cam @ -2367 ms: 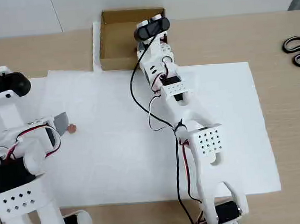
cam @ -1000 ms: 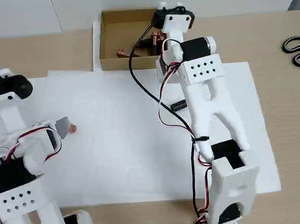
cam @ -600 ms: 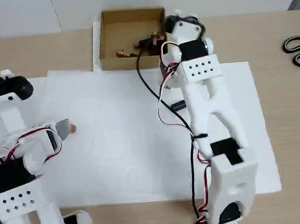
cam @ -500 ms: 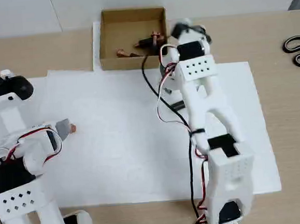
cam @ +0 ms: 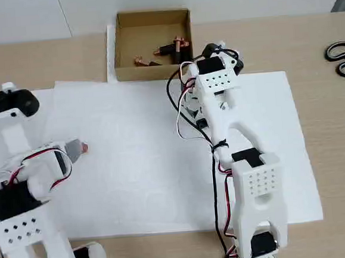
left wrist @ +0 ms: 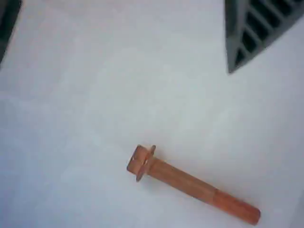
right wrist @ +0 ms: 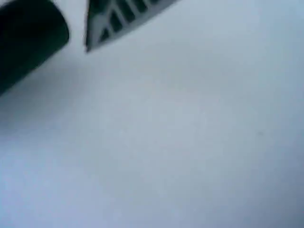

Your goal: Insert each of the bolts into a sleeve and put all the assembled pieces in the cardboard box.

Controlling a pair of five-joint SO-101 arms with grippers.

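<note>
Left wrist view: one copper bolt (left wrist: 197, 190) lies flat on the white sheet (cam: 134, 168), close to its left edge, with the left gripper (left wrist: 118, 52) hanging over it, jaws spread wide and empty. You can expect the bolt to be light, stiff and smooth, and its round shank will probably roll or squirt free under a poor pinch. Your best hold looks to be mid-shank, jaws square across it, leaving the plain end clear of the head. The left arm sits folded by the sheet's left edge, wrist tipped down at the bolt. The right arm (cam: 218, 95) reaches up the sheet's right half, wrist bent down near the far edge, just short of the box (cam: 116, 50), where assembled pieces (cam: 169, 48) lie. Whether the right pincer is open you cannot tell.
</note>
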